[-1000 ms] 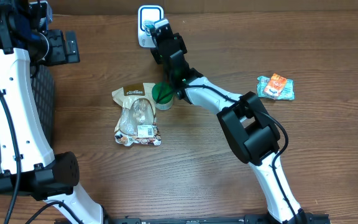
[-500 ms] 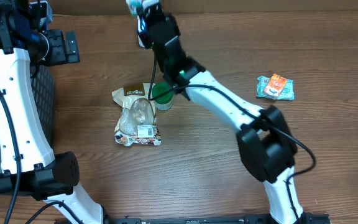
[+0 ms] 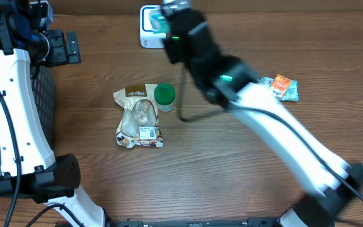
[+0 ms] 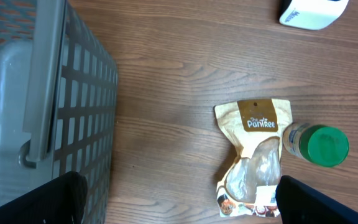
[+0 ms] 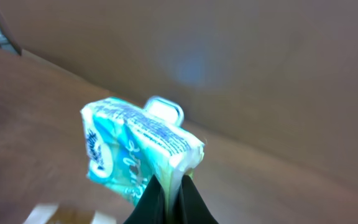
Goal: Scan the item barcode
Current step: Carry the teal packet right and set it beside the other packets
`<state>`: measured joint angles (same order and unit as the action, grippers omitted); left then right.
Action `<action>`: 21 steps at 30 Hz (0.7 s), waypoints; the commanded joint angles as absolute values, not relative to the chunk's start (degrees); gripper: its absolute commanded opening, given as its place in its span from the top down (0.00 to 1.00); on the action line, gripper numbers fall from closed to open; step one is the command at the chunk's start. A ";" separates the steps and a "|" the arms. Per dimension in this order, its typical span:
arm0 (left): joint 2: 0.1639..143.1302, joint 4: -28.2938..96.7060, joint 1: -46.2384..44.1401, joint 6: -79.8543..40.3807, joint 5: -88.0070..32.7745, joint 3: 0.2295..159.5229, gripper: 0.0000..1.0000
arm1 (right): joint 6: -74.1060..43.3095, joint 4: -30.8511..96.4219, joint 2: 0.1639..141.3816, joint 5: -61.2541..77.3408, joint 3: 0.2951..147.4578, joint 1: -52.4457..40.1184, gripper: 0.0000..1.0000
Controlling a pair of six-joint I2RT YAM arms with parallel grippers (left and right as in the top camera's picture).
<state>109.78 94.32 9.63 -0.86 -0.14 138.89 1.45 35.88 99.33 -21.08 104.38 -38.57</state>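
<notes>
**Overhead:** right hand (image 3: 164, 19) raised over table (image 3: 188, 170), teal packet (image 3: 159, 24) lifted away from scanner (image 3: 146, 34). Step judged: carrying packet away from scanner.

**Left wrist:** left hand (image 4: 179, 180) spread wide, empty, near basket (image 4: 55, 93).

**Right wrist:** right hand (image 5: 169, 196) pinched closed on packet (image 5: 135, 155) lower edge, scanner (image 5: 165, 109) just behind. Barcode not discernible. Next move probably calls for putting packet down.

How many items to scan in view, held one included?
4: tan pouch and green-lidded jar mid-table, orange packet at right, teal packet in the right gripper. The basket may hide more.
</notes>
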 commanded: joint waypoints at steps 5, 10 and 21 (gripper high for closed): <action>109.84 94.26 9.72 0.19 0.23 138.85 0.00 | -9.91 59.96 87.92 -14.11 105.47 -30.92 0.96; 109.84 94.26 9.72 0.19 0.23 138.85 0.00 | -14.68 72.29 88.38 -11.42 103.42 -22.57 0.96; 109.84 94.26 9.69 0.19 0.23 138.85 0.00 | -19.55 70.13 89.89 -10.17 87.20 -3.25 0.96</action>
<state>109.78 94.30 9.63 -0.84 -0.14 138.89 -17.28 72.27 89.91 -10.61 91.35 -7.07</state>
